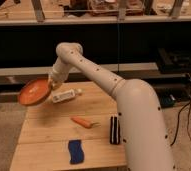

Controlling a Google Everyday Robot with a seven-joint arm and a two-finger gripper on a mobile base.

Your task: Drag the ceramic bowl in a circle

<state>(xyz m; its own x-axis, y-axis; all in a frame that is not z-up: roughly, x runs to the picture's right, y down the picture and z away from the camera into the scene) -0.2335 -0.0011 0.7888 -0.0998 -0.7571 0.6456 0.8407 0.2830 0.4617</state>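
The ceramic bowl (34,92) is wide, shallow and orange-terracotta. It is tilted toward the camera at the far left corner of the wooden table (49,132), partly past the table's left edge. My gripper (51,86) is at the bowl's right rim and is shut on it. The white arm reaches in from the lower right, over the table's back edge.
A white bottle (66,95) lies just right of the bowl. An orange carrot (83,122) lies mid-table, a blue sponge (76,151) lies near the front, and a black striped object (114,130) lies at the right. Dark shelving stands behind the table.
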